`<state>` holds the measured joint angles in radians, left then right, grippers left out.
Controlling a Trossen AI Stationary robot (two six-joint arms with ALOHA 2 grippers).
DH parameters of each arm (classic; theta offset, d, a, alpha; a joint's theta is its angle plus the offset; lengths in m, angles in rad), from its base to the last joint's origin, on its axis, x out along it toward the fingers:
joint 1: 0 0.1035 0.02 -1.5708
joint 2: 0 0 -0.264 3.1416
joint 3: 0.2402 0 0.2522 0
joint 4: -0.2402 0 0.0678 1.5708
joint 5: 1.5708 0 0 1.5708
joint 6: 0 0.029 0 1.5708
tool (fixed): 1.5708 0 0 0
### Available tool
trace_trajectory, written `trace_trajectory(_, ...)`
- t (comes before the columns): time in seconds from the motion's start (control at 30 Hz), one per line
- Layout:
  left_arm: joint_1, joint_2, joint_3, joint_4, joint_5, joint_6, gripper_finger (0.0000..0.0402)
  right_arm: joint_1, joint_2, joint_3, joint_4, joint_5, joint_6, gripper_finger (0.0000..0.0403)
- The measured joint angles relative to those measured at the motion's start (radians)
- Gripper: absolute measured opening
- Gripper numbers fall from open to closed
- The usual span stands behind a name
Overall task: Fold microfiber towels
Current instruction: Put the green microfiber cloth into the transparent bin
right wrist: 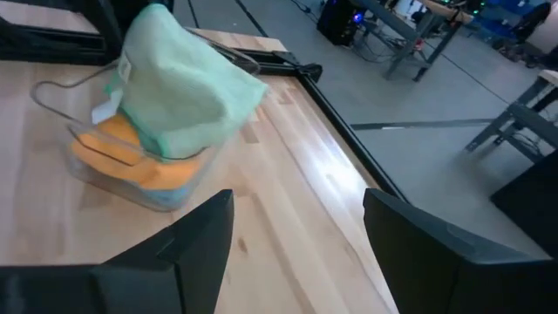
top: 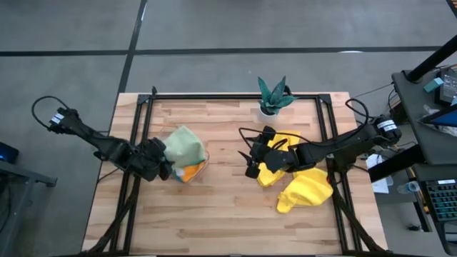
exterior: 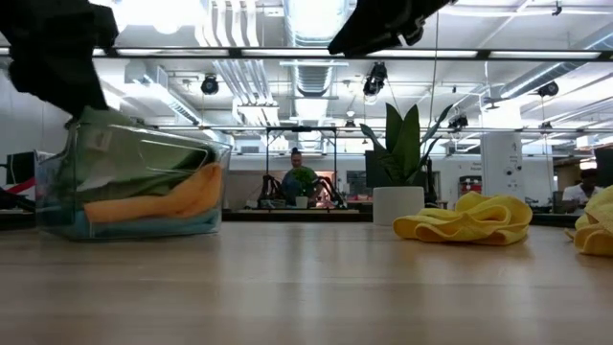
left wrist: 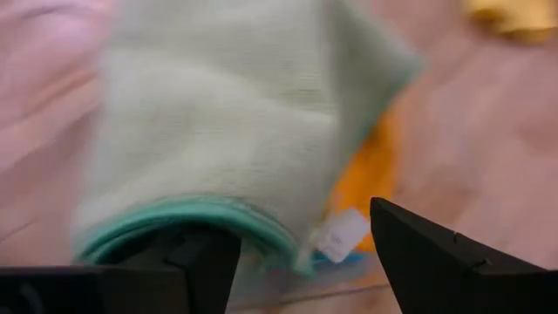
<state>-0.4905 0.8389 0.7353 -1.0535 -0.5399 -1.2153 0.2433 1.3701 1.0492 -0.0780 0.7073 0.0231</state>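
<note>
A clear tray [exterior: 56, 196] stands left of the table's middle. In it lies an orange towel [right wrist: 131, 153] over a strip of blue, and a pale green towel [top: 186, 145] is heaped on top, reaching above the rim. My left gripper [top: 166, 164] stands open at the tray's left side, its fingers on either side of the green towel's hemmed edge [left wrist: 200, 209]. My right gripper [top: 248, 163] hangs open in the air at the table's middle, facing the tray [right wrist: 96, 166]. Two crumpled yellow towels [top: 270, 173] [top: 307, 191] lie on the table under and beside the right arm. My left gripper stands open at the green towel's hemmed edge [left wrist: 261, 228], coming slanting down from the table's left. The hem lies in front of one finger [left wrist: 196, 257], and I cannot tell whether that finger touches the cloth. The towel rests on the pile in the tray.
A small teal-leaved plant in a white pot [top: 271, 98] stands at the far edge, right of the middle. Black frame rails [top: 136, 143] run along the table's left, right and far edges. Bare wood lies between the tray and the yellow towels and along the near edge.
</note>
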Motion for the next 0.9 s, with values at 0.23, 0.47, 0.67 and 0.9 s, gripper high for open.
trace_trajectory(0.23,0.034,0.04,0.054,-0.121,0.172,-0.111,0.0234,-0.023,-0.001,-0.003,-0.028,0.0,-0.008,0.0243)
trace_trajectory(0.47,0.072,0.102,0.201,-0.295,0.173,-0.102,0.0235,-0.035,-0.001,-0.005,-0.029,0.0,-0.024,0.0243)
trace_trajectory(0.67,0.152,0.114,0.294,-0.264,0.09,0.042,0.0235,-0.034,-0.001,-0.009,-0.05,-0.001,-0.034,0.0242)
trace_trajectory(0.9,0.396,0.115,0.253,-0.231,0.145,0.179,0.0235,-0.035,-0.001,-0.032,-0.048,0.0,-0.051,0.0238)
